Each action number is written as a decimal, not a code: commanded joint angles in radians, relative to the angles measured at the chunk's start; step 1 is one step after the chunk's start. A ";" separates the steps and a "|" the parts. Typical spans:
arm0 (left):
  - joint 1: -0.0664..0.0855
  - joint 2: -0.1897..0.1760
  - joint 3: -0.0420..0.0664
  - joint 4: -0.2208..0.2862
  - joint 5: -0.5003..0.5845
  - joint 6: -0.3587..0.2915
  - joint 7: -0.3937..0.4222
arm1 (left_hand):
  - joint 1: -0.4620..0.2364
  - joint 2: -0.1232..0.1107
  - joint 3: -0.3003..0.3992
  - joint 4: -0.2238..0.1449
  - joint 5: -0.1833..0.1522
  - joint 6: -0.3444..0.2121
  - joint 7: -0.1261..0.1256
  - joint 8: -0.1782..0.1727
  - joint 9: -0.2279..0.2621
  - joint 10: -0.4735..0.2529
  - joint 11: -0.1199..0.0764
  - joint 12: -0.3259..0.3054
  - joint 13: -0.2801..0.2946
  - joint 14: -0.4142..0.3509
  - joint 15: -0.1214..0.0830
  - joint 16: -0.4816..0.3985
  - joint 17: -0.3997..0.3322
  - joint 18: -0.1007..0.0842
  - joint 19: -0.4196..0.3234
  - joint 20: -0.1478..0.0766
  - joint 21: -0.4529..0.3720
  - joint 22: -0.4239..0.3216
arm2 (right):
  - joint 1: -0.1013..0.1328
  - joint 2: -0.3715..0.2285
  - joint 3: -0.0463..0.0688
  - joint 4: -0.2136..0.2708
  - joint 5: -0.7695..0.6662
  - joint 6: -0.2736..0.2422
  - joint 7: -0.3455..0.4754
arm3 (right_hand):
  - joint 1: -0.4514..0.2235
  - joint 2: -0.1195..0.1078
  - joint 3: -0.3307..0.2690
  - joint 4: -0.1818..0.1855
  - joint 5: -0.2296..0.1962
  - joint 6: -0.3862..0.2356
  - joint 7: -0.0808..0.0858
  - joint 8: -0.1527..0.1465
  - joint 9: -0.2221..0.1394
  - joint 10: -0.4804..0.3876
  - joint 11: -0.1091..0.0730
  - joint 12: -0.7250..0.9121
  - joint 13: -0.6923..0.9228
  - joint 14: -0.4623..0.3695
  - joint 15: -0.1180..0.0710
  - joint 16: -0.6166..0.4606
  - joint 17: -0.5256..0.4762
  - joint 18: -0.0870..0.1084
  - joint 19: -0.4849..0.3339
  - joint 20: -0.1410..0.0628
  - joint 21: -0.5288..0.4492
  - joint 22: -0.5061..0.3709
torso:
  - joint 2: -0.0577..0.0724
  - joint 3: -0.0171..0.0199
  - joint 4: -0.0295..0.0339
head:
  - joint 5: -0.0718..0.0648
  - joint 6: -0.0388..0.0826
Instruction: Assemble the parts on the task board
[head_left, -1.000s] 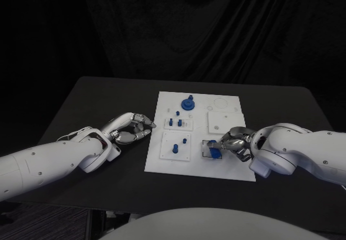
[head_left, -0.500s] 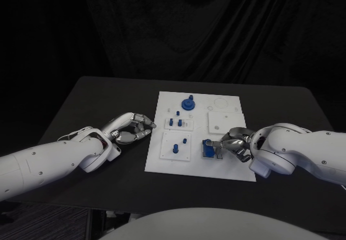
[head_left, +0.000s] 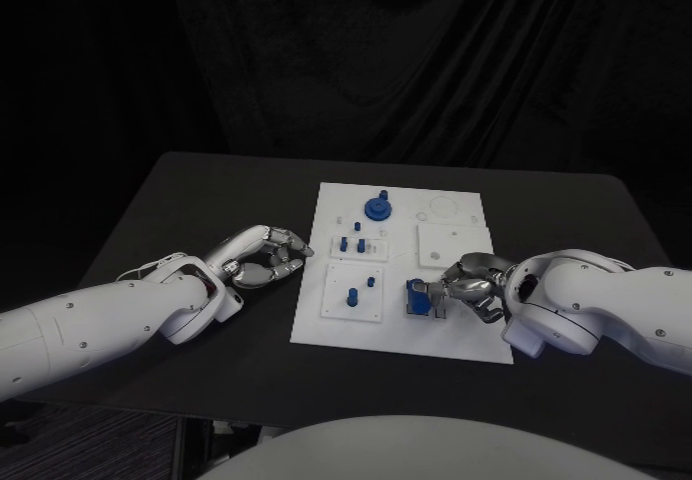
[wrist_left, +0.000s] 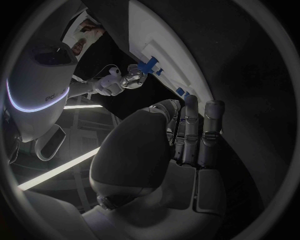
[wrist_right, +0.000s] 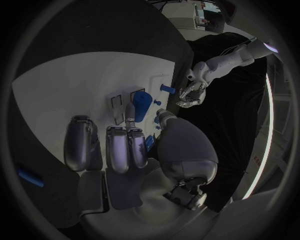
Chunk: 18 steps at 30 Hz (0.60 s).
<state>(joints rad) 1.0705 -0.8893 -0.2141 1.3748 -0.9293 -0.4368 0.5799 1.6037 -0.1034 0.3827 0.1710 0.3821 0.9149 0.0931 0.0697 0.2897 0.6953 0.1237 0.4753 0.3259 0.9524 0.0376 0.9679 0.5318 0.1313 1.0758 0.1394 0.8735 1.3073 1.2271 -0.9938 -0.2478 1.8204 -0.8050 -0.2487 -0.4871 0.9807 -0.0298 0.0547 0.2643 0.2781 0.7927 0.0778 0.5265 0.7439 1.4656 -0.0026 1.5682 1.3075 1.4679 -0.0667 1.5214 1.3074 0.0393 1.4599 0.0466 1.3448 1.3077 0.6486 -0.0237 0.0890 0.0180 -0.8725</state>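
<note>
Blue part (head_left: 420, 298) sits near the white task board's (head_left: 459, 338) right front corner, pinched by the right hand (head_left: 473, 286). The left hand (head_left: 263, 257) hovers curled and empty above the worktop (head_left: 188, 200) beside the board's left edge.

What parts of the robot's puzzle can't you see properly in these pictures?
- Head view: the right hand covers one side of the blue part, so the grip is unclear.
- Head view: the small pegs on the task board are too tiny to tell their shapes.
- Left wrist view: the left hand hides much of the board.
</note>
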 joint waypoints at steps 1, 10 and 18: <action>-0.003 0.000 0.001 0.001 0.005 0.011 0.008 | 0.000 0.012 0.001 -0.004 0.005 0.004 0.005 0.002 -0.001 -0.001 0.007 0.005 -0.001 -0.008 0.001 -0.001 -0.002 0.014 -0.005 0.001 0.005 0.071 | -0.003 -0.011 0.000 0.021 -0.121 -0.016 0.070 | 0.039 -0.006 -0.015 -0.008 0.003 -0.006 -0.012 0.039 0.022 0.105 -0.003 0.003 0.263 0.076 0.000 0.002 0.156 0.015 0.006 -0.001 0.008 0.191 | 0.000 0.0004 -0.0008 | 0.001 0.000; -0.005 -0.002 0.001 0.002 0.005 0.013 0.007 | 0.000 0.013 0.001 -0.004 0.006 0.004 0.006 0.002 -0.001 0.000 0.007 0.006 -0.001 -0.008 0.002 -0.001 -0.002 0.014 -0.006 0.002 0.005 0.071 | -0.013 -0.054 0.000 0.069 -0.277 0.010 0.098 | 0.153 -0.006 -0.082 -0.030 0.004 -0.065 -0.045 0.318 0.227 0.105 -0.030 0.003 0.263 0.082 -0.022 0.013 0.181 0.012 0.013 -0.021 0.019 0.196 | 0.000 0.0006 -0.0010 | 0.003 0.000; -0.005 -0.003 0.001 0.003 0.005 0.013 0.006 | -0.001 0.014 0.001 -0.005 0.007 0.005 0.007 0.002 -0.001 0.001 0.007 0.006 -0.001 -0.008 0.002 -0.001 -0.002 0.014 -0.007 0.002 0.004 0.071 | -0.020 -0.073 0.000 0.075 -0.347 0.023 0.107 | 0.201 0.002 -0.094 -0.040 0.005 -0.075 -0.057 0.390 0.284 0.105 -0.041 0.003 0.263 0.085 -0.031 0.018 0.193 0.010 0.015 -0.029 0.024 0.198 | 0.000 -0.0002 -0.0002 | 0.003 0.000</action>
<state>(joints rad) 1.0671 -0.8923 -0.2138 1.3752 -0.9293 -0.4333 0.5791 1.6032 -0.1028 0.3827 0.1710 0.3821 0.9186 0.0967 0.0697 0.2898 0.6953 0.1237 0.4752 0.3260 0.9525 0.0376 0.9679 0.5318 0.1313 1.0759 0.1395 0.8735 1.3073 1.2095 -1.0647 -0.2483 1.8930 -1.0771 -0.2390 -0.4012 1.1746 -0.0288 -0.0374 0.2274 0.2781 0.7245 0.0243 0.9105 1.0233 1.4685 -0.0361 1.5682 1.3074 1.4654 -0.0878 1.5333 1.3074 0.0392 1.4651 0.0267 1.3620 1.3076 0.6487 -0.0234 0.0883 0.0215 -0.8725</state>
